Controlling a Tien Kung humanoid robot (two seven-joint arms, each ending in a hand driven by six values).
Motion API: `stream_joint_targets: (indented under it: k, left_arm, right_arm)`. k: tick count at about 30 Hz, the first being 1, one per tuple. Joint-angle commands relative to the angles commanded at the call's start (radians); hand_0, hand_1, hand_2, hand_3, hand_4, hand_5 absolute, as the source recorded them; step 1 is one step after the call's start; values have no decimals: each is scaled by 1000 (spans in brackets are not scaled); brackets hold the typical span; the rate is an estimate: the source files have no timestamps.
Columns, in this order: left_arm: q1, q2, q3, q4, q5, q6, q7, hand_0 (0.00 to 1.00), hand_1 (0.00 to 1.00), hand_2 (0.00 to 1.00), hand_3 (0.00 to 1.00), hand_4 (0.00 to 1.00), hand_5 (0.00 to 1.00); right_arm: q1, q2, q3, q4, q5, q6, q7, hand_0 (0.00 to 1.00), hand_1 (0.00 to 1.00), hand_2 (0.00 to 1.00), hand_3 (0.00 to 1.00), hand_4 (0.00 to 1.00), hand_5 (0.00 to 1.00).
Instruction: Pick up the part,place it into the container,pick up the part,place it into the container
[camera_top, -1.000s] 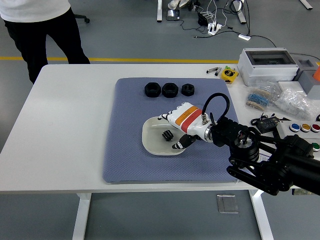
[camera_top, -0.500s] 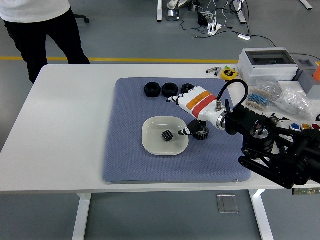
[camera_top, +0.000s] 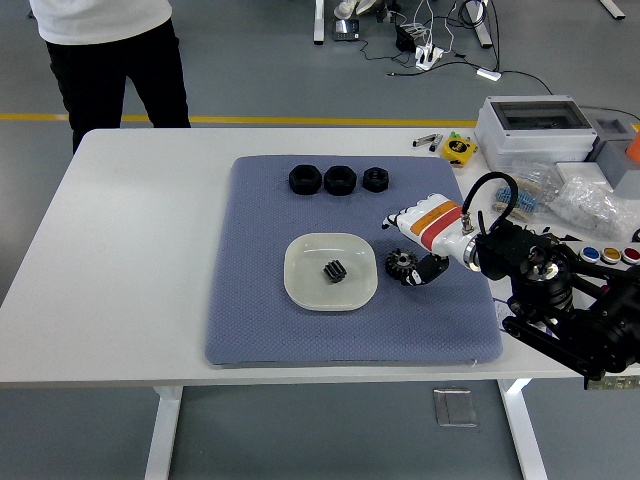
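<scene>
The white table carries a blue-grey mat across its middle; a person in dark trousers stands at the far-left corner, hands out of view; a grey plastic case, bagged small parts and cables crowd the table's right end. The right arm reaches in from the lower right, and its white hand with orange and red bands sits over the mat just right of the dish; the left hand is not in view. The pale square dish lies mid-mat with one small black gear already inside it. Three black nuts sit in a row along the mat's far edge, well apart from the dish. A second black gear lies on the mat just beside the dish's right rim, under the hand, between the thumb and the fingers; the hand looks loosely spread about the gear, and I cannot tell whether any finger touches it, so nothing reads as gripped.

Risk, as I judge it: the gear is small and lies flat, so a closing pinch could skid it along the textured mat or knock it against the dish rim; a weak pinch could drop it short of the dish; a low carry could nudge the dish itself.
</scene>
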Motion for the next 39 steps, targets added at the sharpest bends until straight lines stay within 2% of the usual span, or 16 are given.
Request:
stream_joint_targets:
  k: [3,4,9,10,15,16,21,39]
  left_arm:
    - [0,0,-1,0,0,0,0,833,769,803,586,497,757]
    - [0,-1,0,0,-1,0,0,835,769,804,586,498,757]
    - [-2,-1,-4,0,8,-2,2,835,769,804,586,498,757]
    - [-3,-1,-6,0,11,-2,3,834,768,803,586,498,757]
    - [-5,-2,-9,0,15,0,4,834,768,803,586,498,757]
    - [-6,-2,-10,0,18,0,5,833,769,803,585,498,755]
    - [-7,-2,-13,0,26,-1,7,833,769,803,585,498,755]
    - [-10,-1,-11,0,26,3,6,833,770,805,584,500,757]
  right_arm:
    - [0,5,-10,-11,7,-2,3,238,391,660,800,998,415]
    - [-1,8,-12,-16,11,-4,4,234,387,646,727,998,420]
    - [-5,16,-18,-31,26,-14,7,234,387,646,727,998,420]
    - [-5,19,-19,-37,31,-16,8,230,385,616,640,998,420]
    - [-7,30,-24,-76,52,-22,10,230,385,616,640,998,420]
    - [-8,34,-25,-88,61,-23,10,226,381,600,608,984,426]
    - [-2,51,-33,-128,97,-28,8,226,381,600,608,984,426]
    - [6,81,-48,-138,138,-19,7,220,384,592,588,953,425]
